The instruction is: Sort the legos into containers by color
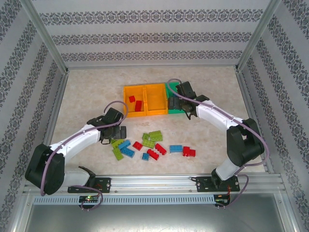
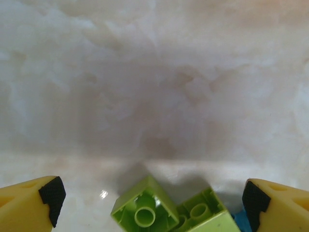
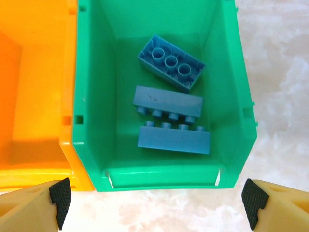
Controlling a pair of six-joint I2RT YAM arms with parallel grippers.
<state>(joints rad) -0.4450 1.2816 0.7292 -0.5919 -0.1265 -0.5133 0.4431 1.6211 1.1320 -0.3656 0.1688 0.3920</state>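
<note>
Loose legos lie in the table's front middle: lime green [image 1: 155, 136], blue [image 1: 175, 149] and red [image 1: 189, 152] ones. Three containers stand in a row at the back: two orange bins [image 1: 126, 112], [image 1: 155, 89] and a green bin [image 1: 170, 87]. Two red bricks [image 1: 138, 105] lie in the left orange bin. Three blue bricks [image 3: 173, 141] lie in the green bin [image 3: 91, 96]. My right gripper [image 1: 179, 107] [image 3: 157, 203] hangs open over that bin's near edge, holding nothing. My left gripper [image 1: 116, 137] [image 2: 152, 199] is open low over two upturned lime bricks [image 2: 145, 208], [image 2: 205, 215].
Patterned walls and metal frame posts [image 1: 53, 53] enclose the table. The orange bin [image 3: 38, 96] touches the green bin's left side. A blue brick [image 1: 126, 146] lies right beside the lime pair under my left gripper. Bare tabletop stretches at the far left [image 1: 82, 96] and right [image 1: 227, 92].
</note>
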